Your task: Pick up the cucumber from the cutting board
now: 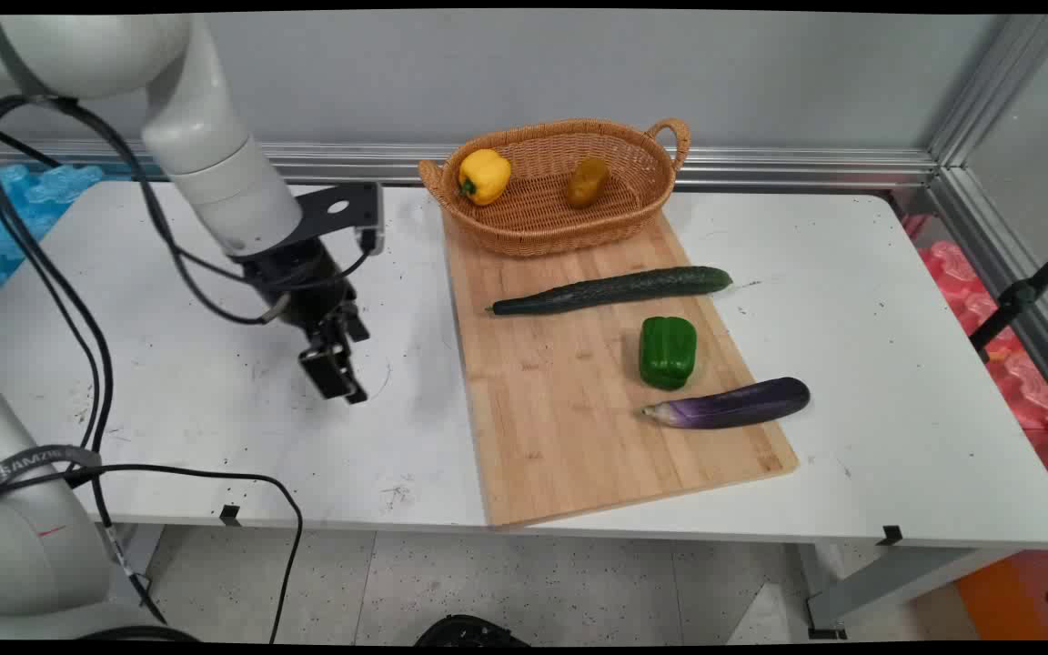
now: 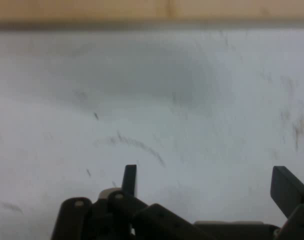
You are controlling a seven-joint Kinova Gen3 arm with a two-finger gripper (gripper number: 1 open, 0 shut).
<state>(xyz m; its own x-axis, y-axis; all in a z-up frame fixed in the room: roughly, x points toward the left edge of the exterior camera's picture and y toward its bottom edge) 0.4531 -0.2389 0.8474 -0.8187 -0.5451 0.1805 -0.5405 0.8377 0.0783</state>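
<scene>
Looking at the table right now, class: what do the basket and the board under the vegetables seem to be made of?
Basket: woven wicker or rattan, as it looks; tan strands in a visible weave, looped handles. Board: pale wood, possibly bamboo; matte, with lengthwise grain strips.

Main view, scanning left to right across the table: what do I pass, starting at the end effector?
end effector → yellow pepper → brown vegetable in the basket → green pepper → eggplant

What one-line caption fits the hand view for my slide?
Open gripper hovering above bare white table, empty, with the wooden cutting board edging the frame's top.
</scene>
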